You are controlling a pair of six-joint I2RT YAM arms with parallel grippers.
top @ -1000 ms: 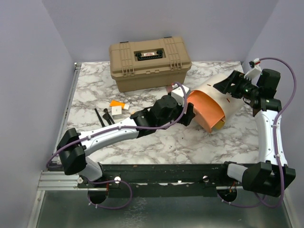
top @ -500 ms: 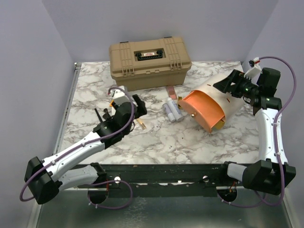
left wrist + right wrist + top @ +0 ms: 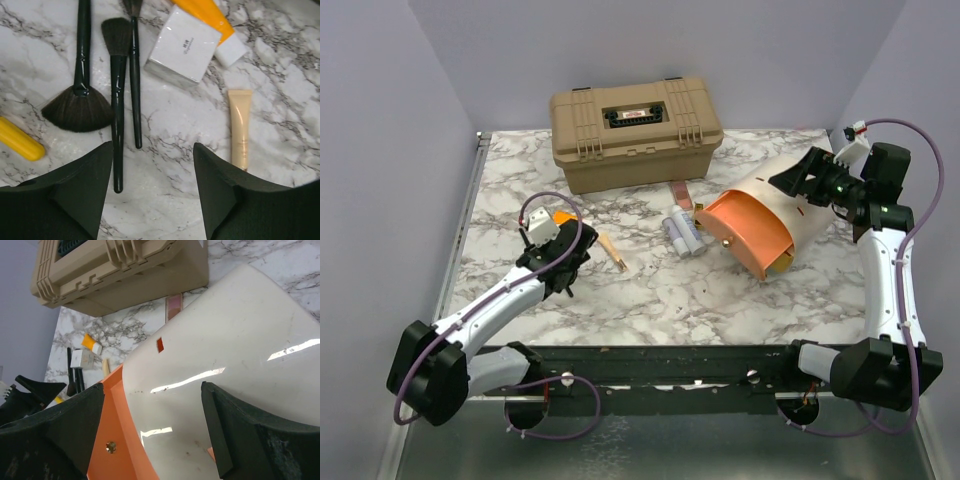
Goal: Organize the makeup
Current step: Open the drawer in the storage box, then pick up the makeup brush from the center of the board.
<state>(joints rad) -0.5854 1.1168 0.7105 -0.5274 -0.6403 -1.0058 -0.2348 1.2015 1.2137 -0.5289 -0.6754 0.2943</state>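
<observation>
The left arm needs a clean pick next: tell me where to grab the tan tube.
Take the tan tube at mid-body, straight down from above. It lies flat with bare marble along both long sides, and the left gripper's open jaws can close across its width once moved over it.

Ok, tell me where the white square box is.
In the left wrist view, top centre, the white square box lies just right of the black brushes, beside the orange tube.

Bare counter (image 3: 720, 300) lies free across the near middle. Black brushes (image 3: 118, 125), a white box (image 3: 183, 44) and a pale tube (image 3: 240, 125) crowd the left; a tan case (image 3: 635, 125) blocks the far side, a rounded white box with an orange drawer the right.
</observation>
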